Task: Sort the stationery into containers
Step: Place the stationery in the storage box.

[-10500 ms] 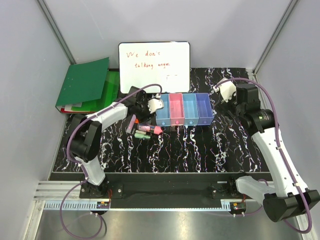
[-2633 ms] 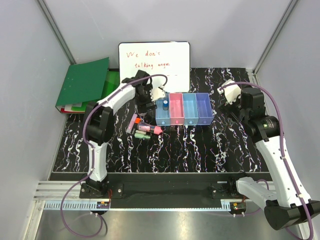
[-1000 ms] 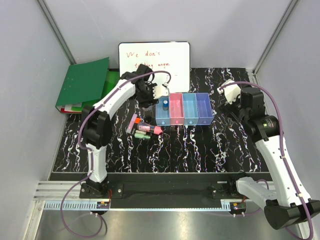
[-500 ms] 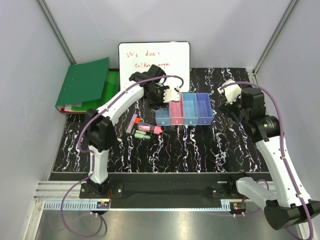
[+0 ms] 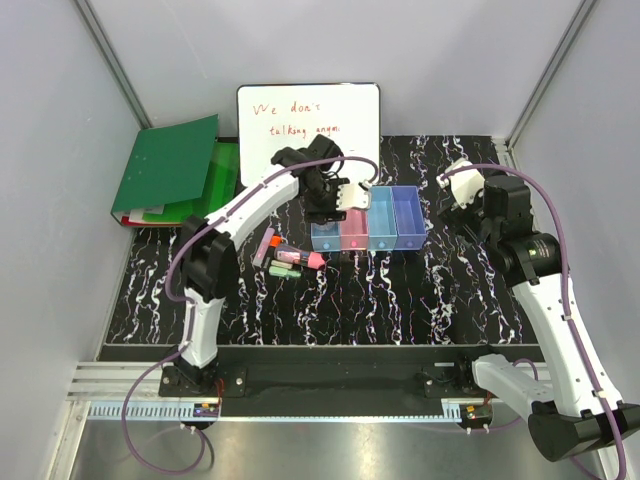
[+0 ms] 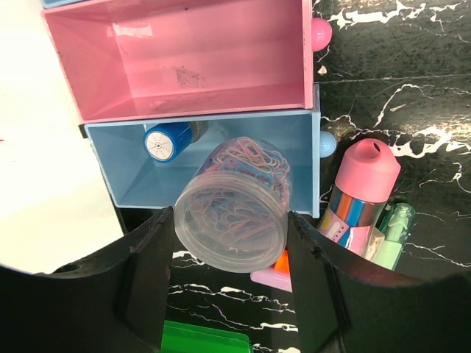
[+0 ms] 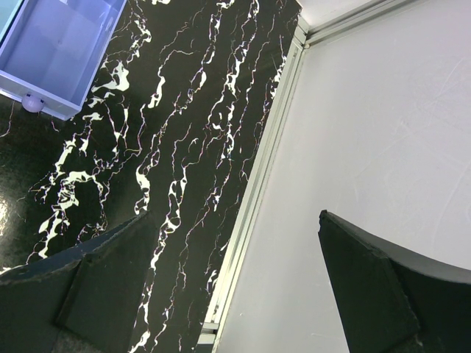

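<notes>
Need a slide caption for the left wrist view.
Left claw holds a clear tub of paper clips over the light blue bin containing a blue-capped bottle.

Clear clip jar (image 6: 230, 213) above blue bin (image 6: 136, 180), blue-capped bottle (image 6: 168, 140) inside, markers (image 6: 362, 193) lying beside.

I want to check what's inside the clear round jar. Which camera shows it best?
The left wrist view: the clear round jar sits large between the left gripper's jaws, with pastel paper clips visible inside. In the top external view that gripper hides it; the right wrist view misses it entirely.
</notes>
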Motion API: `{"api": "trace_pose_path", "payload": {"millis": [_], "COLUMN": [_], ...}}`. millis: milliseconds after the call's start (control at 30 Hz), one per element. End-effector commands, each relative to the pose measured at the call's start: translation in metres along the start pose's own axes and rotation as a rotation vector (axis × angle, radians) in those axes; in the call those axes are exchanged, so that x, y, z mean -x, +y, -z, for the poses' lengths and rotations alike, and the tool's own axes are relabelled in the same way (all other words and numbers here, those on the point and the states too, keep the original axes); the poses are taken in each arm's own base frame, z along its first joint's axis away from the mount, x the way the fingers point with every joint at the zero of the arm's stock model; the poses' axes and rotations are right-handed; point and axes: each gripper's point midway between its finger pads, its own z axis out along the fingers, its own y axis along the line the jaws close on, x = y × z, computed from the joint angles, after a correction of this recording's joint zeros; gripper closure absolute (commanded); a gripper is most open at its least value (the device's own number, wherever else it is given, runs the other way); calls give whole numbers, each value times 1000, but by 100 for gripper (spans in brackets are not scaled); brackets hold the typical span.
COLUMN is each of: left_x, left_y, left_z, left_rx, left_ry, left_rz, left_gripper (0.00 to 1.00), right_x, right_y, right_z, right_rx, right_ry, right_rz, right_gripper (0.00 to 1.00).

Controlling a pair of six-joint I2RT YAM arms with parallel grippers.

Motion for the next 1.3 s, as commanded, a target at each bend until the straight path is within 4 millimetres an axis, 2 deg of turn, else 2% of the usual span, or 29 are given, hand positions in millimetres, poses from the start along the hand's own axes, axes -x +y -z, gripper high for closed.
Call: {"api": "trace_pose_path", "payload": {"millis": [0,367,533,800,1033,1133,1233,1267], "left_x": [4,1,-4,-9,-12,-14,-12,-12], "left_y": [10,10,7,7,5,5,6,6], "left_z": [-7,-31,-42,-51,-55,-56,-54,-54], "left_rx": [16,10,17,23,22,23,30,27], "left_ry": [-15,-13,-7,9,16,21,15,14], "left_rz": [8,55,73,87,85,85,86,87], "left_gripper": [100,100,94,93,72,71,66,61], "right_x": [13,12,11,12,12,11,11,11], "right_y": [-13,-12,-10,-11,-13,-13,-12,-13], "right_z": [8,7,6,7,8,9,8,9], "right_rx": [-36,-32,-29,-33,-37,-38,-35,-37], "right_ry": [-48,-48,-46,-49,-51,-52,-50,-52], "right_rz": [-21,-18,-19,-22,-24,-26,-28,-29], "right_gripper": [1,1,1,1,1,1,1,1]}}
